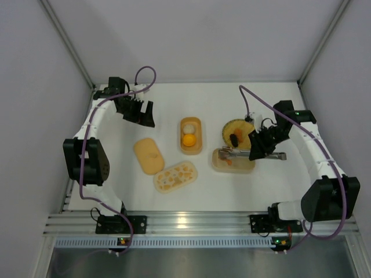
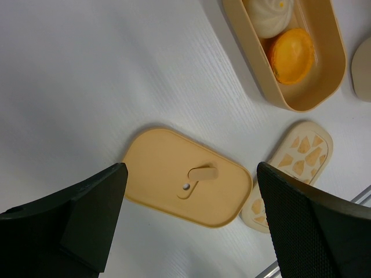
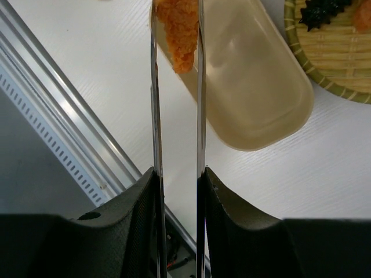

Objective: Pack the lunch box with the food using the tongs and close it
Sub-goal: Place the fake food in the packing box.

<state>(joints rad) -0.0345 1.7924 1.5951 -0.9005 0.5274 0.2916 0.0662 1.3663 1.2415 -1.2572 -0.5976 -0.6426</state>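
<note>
My right gripper point(image 3: 177, 174) is shut on the silver tongs point(image 3: 200, 104), which reach left over a beige lunch box tray point(image 1: 246, 167). An orange chunk point(image 3: 182, 29) of food sits between the tong tips above that tray point(image 3: 261, 87); I cannot tell whether it rests on the tray floor. A second tray point(image 1: 191, 149) holds a whitish ball point(image 2: 269, 14) and a yellow-orange ball point(image 2: 291, 55). A dark piece point(image 3: 322, 11) lies on the ribbed plate point(image 1: 232, 125). My left gripper point(image 2: 190, 171) hangs open and empty above a plain orange lid point(image 2: 162, 168).
A patterned lid point(image 1: 175, 176) lies near the plain lid point(image 1: 148, 155), left of centre. The metal rail point(image 1: 185, 223) runs along the near table edge. White walls close in the back and both sides.
</note>
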